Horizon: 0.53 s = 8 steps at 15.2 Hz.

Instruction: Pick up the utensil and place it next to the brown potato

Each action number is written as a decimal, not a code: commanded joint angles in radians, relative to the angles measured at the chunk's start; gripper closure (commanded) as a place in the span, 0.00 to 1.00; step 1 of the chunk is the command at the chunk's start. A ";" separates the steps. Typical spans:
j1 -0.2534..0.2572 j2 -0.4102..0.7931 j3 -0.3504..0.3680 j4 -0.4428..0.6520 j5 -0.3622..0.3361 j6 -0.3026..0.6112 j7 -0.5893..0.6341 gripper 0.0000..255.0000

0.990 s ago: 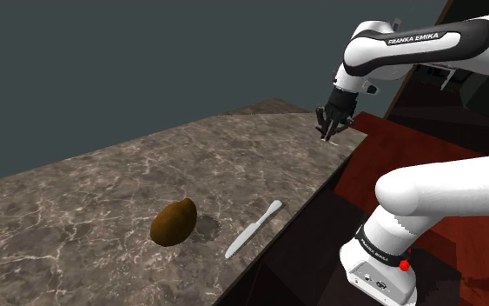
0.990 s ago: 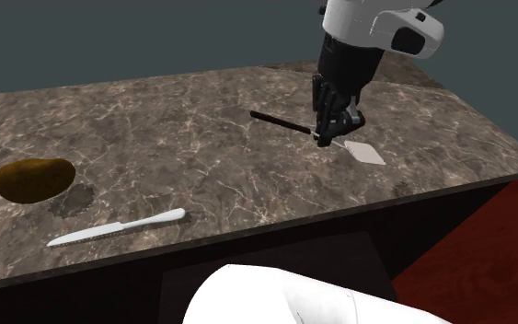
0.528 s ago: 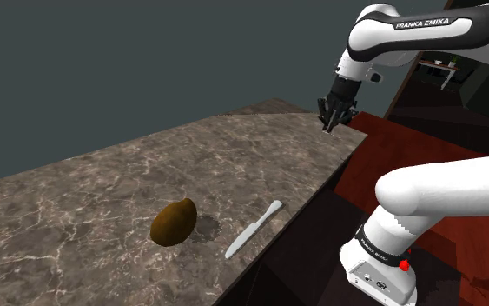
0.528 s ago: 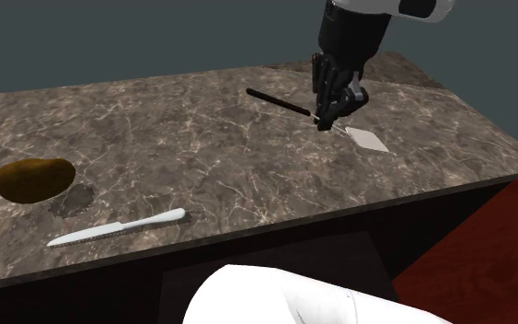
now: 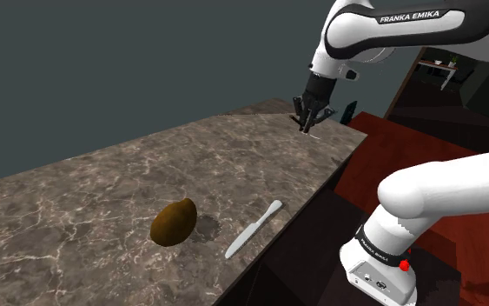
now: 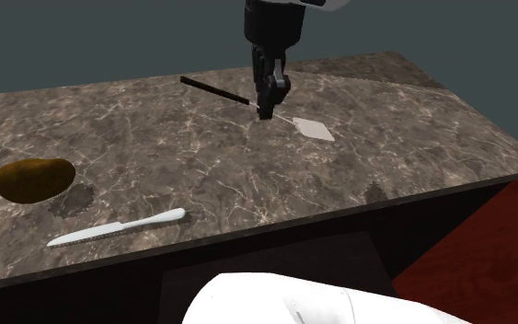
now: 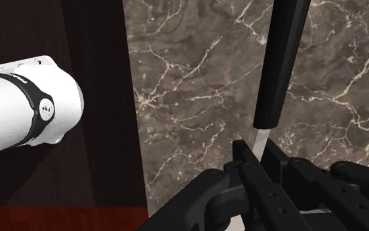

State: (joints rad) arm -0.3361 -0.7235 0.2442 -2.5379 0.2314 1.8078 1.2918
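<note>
Readable text: "FRANKA EMIKA", white capitals on the black band of the arm's upper link (image 5: pixel 425 19), shoulder view, running along the link. In the wrist view, the white arm segment (image 7: pixel 19 108) has a small round mark on its black ring, too small to read. The stand (image 5: pixel 374 274) has tiny marks on its front plate, which are not legible either.

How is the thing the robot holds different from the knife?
The spatula has a black handle and a pale square blade; the knife is pale all over. The spatula is clamped in the gripper, off the counter; the knife lies flat on it. Both are long and thin.
</note>
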 commanded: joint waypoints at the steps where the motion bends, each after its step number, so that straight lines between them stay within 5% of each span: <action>1: 0.020 0.024 0.048 0.020 0.029 0.011 0.053 1.00; 8: 0.058 0.153 0.207 0.137 0.087 0.057 0.225 1.00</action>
State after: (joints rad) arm -0.2828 -0.5907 0.4260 -2.4169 0.3107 1.8553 1.4893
